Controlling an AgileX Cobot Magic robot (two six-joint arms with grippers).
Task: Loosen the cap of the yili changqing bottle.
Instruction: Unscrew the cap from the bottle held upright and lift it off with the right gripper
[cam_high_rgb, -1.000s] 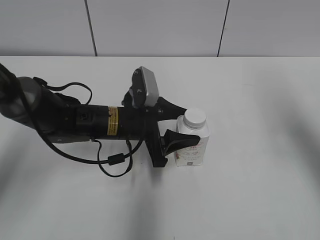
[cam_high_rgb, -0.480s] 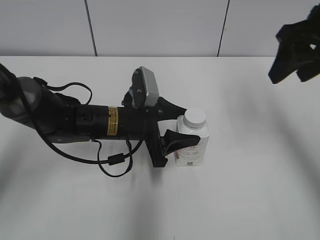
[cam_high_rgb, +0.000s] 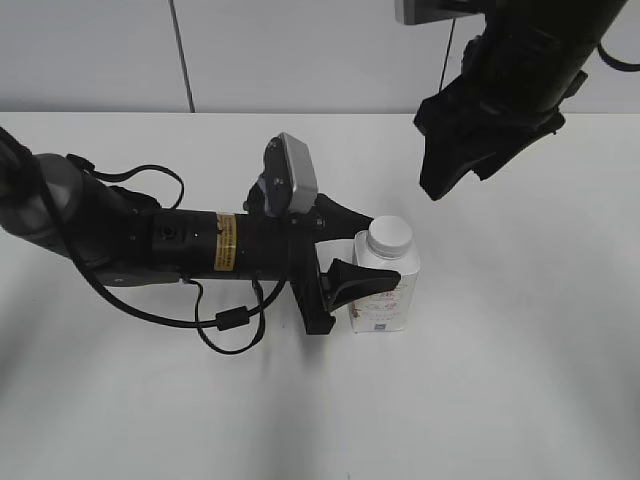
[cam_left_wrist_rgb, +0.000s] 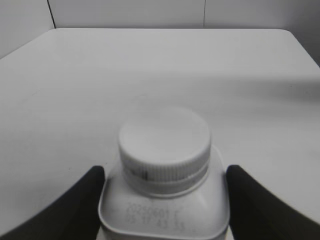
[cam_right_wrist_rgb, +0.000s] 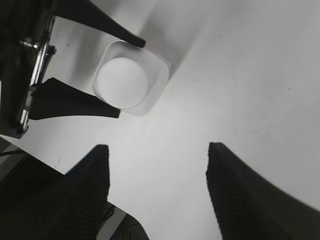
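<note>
The yili changqing bottle (cam_high_rgb: 383, 296) stands upright on the white table, white with pink and red marks. Its white ribbed cap (cam_high_rgb: 389, 236) is on the neck. It also shows in the left wrist view (cam_left_wrist_rgb: 165, 210) with the cap (cam_left_wrist_rgb: 164, 142), and from above in the right wrist view (cam_right_wrist_rgb: 132, 77), cap (cam_right_wrist_rgb: 122, 82). My left gripper (cam_high_rgb: 362, 262) is shut on the bottle's body, one finger on each side (cam_left_wrist_rgb: 165, 200). My right gripper (cam_high_rgb: 437, 183) hangs open and empty above and to the right of the bottle (cam_right_wrist_rgb: 157, 165).
The left arm (cam_high_rgb: 150, 245) lies along the table with its black cable (cam_high_rgb: 230, 322) looped in front. A grey wall (cam_high_rgb: 320, 50) runs behind the table's back edge. The white table (cam_high_rgb: 520, 350) stretches right of the bottle.
My right arm has come in from the upper right corner, moving left and down toward the bottle. The left gripper and bottle have not moved.
</note>
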